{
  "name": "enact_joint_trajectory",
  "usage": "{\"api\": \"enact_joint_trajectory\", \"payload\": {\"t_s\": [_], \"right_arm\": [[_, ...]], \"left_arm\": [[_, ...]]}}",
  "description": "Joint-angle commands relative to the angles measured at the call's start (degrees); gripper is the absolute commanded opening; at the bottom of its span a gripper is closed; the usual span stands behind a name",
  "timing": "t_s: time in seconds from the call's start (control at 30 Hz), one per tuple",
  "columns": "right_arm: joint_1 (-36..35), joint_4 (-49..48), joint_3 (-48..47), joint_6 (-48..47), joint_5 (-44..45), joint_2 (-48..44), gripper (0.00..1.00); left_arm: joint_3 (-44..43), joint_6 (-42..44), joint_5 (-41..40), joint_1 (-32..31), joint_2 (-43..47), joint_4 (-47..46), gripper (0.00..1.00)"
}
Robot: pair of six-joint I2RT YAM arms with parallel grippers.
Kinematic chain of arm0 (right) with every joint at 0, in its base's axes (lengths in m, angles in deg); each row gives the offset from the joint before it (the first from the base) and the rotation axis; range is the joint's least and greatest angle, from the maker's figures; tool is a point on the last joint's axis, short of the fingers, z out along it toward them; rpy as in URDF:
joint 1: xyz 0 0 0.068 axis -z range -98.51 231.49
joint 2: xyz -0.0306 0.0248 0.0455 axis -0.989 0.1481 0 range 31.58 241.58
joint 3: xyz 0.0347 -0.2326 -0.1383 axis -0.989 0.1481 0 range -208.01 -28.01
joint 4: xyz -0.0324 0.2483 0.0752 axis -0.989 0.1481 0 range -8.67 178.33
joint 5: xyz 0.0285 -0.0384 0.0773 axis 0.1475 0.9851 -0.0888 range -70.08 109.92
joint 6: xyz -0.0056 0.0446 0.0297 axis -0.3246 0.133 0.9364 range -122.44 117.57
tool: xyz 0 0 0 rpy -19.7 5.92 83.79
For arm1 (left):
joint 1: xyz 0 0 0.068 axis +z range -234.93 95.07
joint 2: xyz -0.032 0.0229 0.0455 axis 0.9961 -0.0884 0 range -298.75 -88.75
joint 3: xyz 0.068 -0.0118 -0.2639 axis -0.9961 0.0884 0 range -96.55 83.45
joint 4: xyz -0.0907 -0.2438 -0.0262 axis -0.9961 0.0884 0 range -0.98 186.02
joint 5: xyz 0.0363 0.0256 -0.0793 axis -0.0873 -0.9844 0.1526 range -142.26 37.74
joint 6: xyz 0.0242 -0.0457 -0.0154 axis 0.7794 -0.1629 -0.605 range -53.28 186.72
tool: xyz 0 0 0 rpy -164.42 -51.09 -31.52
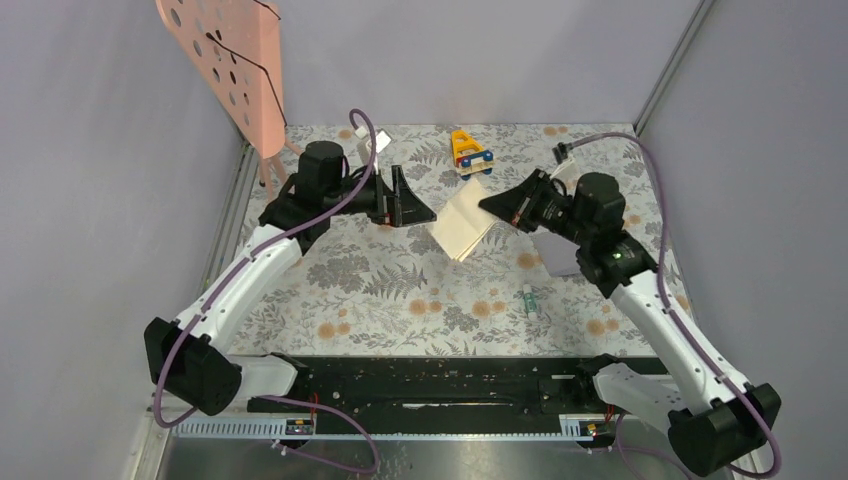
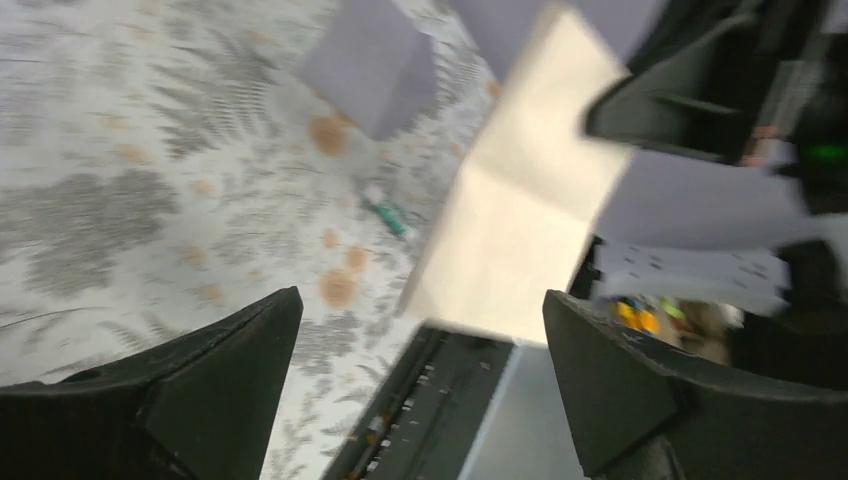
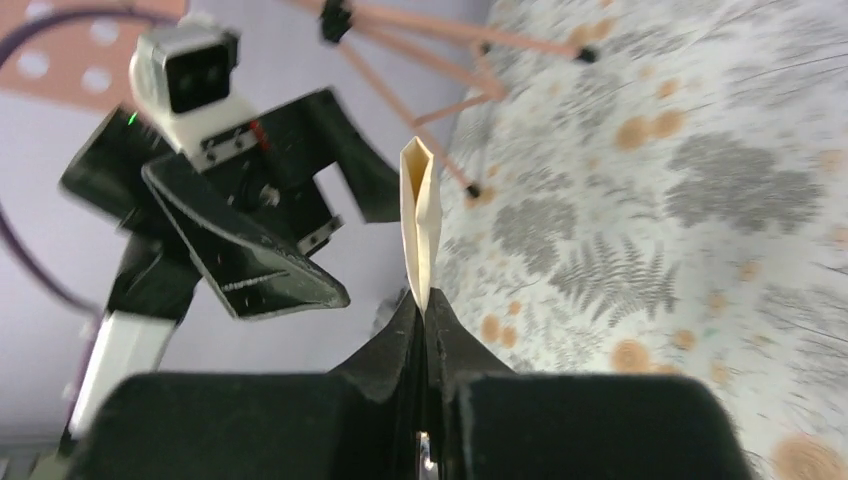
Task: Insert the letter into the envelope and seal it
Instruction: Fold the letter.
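Observation:
The letter (image 1: 463,226), a tan folded sheet, hangs above the middle of the table with my right gripper (image 1: 492,207) shut on its right edge. The right wrist view shows the letter (image 3: 420,215) edge-on, rising from the closed gripper (image 3: 425,305). My left gripper (image 1: 415,205) is open just left of the sheet, holding nothing. In the left wrist view the letter (image 2: 530,220) lies beyond the wide-apart gripper (image 2: 421,300), apart from both fingers. The grey-lilac envelope (image 1: 558,252) lies flat on the table, partly under the right arm. The left wrist view also shows the envelope (image 2: 375,65).
A yellow and blue toy (image 1: 470,152) stands at the back centre. A pink perforated stand (image 1: 235,70) on thin legs occupies the back left corner. A small green item (image 1: 530,298) lies near the front right. Grey walls close in the floral table (image 1: 380,290).

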Motion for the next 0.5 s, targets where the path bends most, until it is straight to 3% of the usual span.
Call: {"api": "enact_joint_trajectory", "payload": {"t_s": [0.0, 0.2, 0.37, 0.47], "right_arm": [[-0.90, 32.78, -12.63, -8.02, 20.95, 1.03, 0.00], [-6.36, 56.95, -28.62, -2.13, 40.22, 14.20, 0.00], [-8.47, 69.67, -37.87, 6.93, 46.13, 22.02, 0.00], [-8.61, 70.01, -39.34, 8.82, 44.29, 23.71, 0.00]], "left_arm": [[-5.61, 8.54, -20.27, -0.91, 3.08, 12.44, 0.97], [-6.07, 17.02, -40.49, -12.65, 5.53, 13.64, 0.99], [-5.56, 16.69, -42.98, -16.84, 5.53, 11.81, 0.99], [-5.85, 18.08, -40.13, -18.56, 5.54, 10.51, 0.99]]}}
